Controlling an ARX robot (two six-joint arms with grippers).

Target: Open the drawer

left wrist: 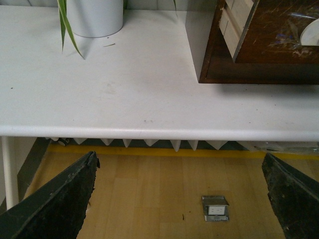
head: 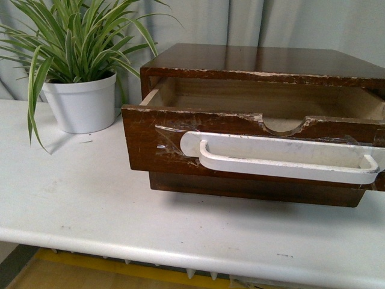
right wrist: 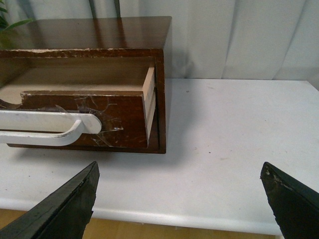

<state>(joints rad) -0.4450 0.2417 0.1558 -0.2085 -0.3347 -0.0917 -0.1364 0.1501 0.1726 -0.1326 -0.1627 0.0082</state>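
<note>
Across the centre and right of the front view, the drawer stands partly pulled out of its dark wooden case, pale bare wood showing inside it behind the half-round notch in its rim. The white bar handle is taped to its front, with its long axis running side to side along that front and dipping a little toward the right edge of the frame. At upper left a potted plant sits well apart from it on the white tabletop. Neither of my arms shows in this view. My right gripper is spread wide and holds nothing. It looks over the tabletop at the drawer's right-hand end, with the rounded end of the handle ahead and off to one side. My left gripper is likewise spread and empty, hanging back off the table edge with the floor beneath it. I judge the right arm the nearer. To draw the drawer further, I would hook the handle near its right end and pull straight toward myself, square to the bar.
</note>
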